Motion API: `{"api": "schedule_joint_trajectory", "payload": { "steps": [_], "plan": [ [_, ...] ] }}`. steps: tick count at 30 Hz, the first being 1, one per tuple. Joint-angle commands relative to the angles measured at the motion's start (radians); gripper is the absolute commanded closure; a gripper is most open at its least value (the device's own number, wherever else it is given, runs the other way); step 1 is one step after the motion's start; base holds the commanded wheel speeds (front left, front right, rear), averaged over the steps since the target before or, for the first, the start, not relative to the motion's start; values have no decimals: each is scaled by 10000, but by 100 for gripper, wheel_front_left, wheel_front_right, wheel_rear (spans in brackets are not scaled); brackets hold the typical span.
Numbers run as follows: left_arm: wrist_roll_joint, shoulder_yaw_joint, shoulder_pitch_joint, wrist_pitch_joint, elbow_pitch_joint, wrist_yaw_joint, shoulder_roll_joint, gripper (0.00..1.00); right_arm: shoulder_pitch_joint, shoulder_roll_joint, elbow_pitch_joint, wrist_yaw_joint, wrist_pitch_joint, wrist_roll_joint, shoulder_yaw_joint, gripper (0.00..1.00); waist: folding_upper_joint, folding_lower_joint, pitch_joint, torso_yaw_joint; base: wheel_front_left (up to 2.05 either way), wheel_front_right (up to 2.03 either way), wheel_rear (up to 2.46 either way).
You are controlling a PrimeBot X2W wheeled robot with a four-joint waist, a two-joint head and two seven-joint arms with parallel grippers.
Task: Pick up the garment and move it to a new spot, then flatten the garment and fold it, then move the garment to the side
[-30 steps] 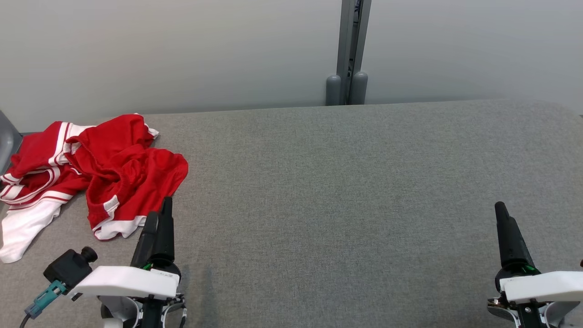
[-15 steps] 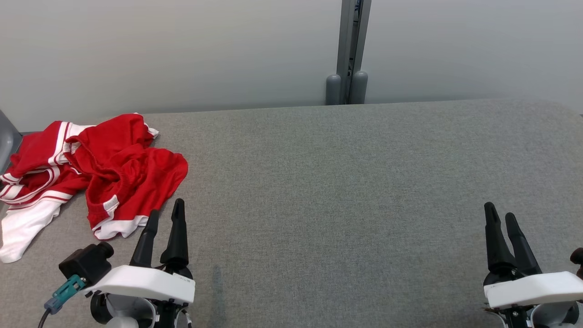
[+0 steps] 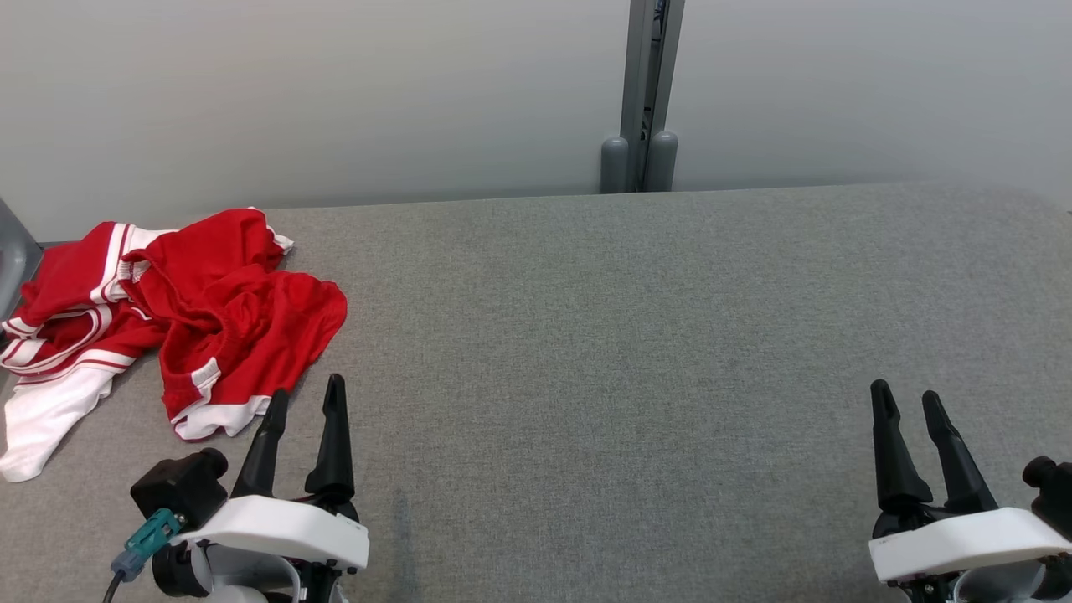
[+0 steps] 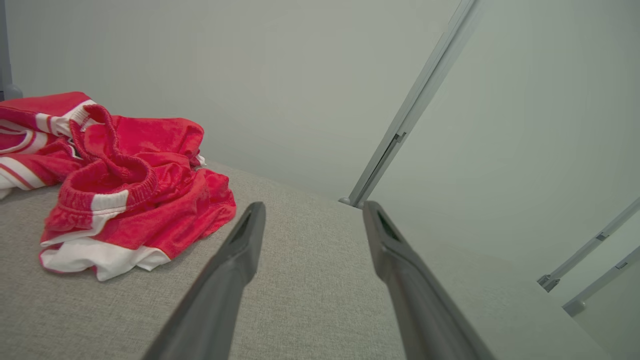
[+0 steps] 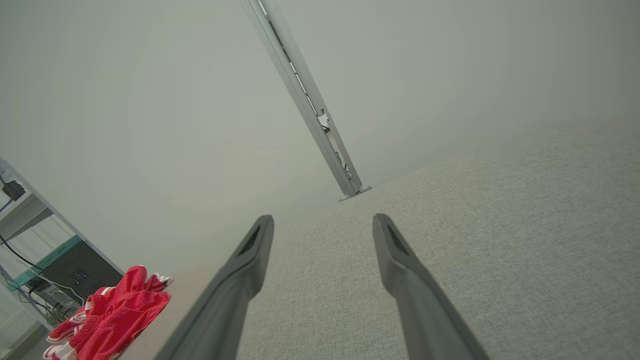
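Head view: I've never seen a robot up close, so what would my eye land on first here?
The crumpled red and white garment, heaped at the far left of the grey fabric table, stands out at once. Then, along the bottom edge, the left gripper stands open beside the garment without touching it. The right gripper stands open over bare fabric at the far right.

Looks like a robotics lab or test bay: a grey fabric-topped table (image 3: pixel 636 335), plain partition panels (image 3: pixel 335 92) joined by an aluminium post (image 3: pixel 643 84), and a computer tower (image 5: pixel 80 272) (cables (image 5: pixel 15 252) trailing nearby).
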Motion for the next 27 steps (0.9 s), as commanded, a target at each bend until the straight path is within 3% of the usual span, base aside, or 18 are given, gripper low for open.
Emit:
{"api": "schedule_joint_trajectory", "payload": {
  "steps": [1, 27],
  "plan": [
    [364, -51, -90, -104, -46, 60, 64, 0, -16, -99, -103, 14, -151, -372, 29, 0, 0, 0, -3, 5, 0, 0, 0],
    [2697, -251, -44, -718, 532, 357, 83, 0, 217, -122, -142, 18, -762, -3087, 123, 0, 0, 0, -34, 80, 0, 0, 0]
  ]
}}
